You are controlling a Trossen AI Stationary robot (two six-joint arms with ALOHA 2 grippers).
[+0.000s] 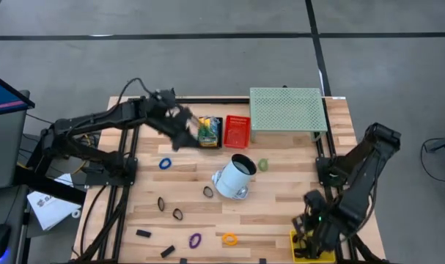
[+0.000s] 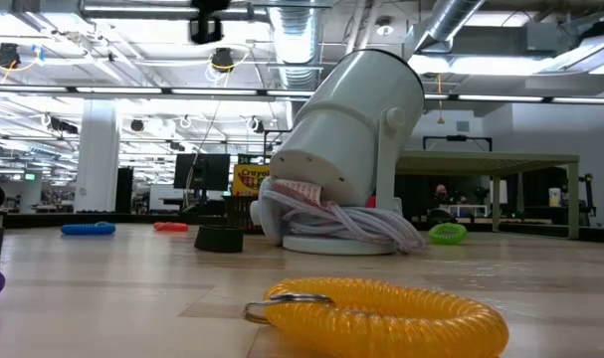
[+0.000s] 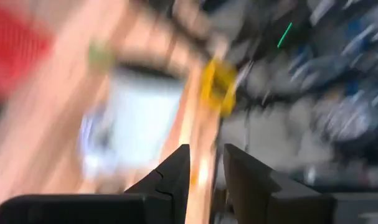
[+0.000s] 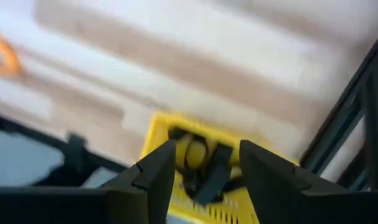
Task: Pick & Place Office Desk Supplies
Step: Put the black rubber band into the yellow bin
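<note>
The right claw (image 4: 201,165) is held open above the yellow basket (image 1: 309,249) at the table's five o'clock corner; it should be lifted straight before the next item, the orange ring (image 1: 229,238) at six o'clock, is approached. The left claw (image 3: 206,167), nearly closed and empty, hangs at eleven o'clock.

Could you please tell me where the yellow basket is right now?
In the high view, the yellow basket sits at the table's near right corner, directly under the right gripper, with the orange coil ring to its left.
</note>
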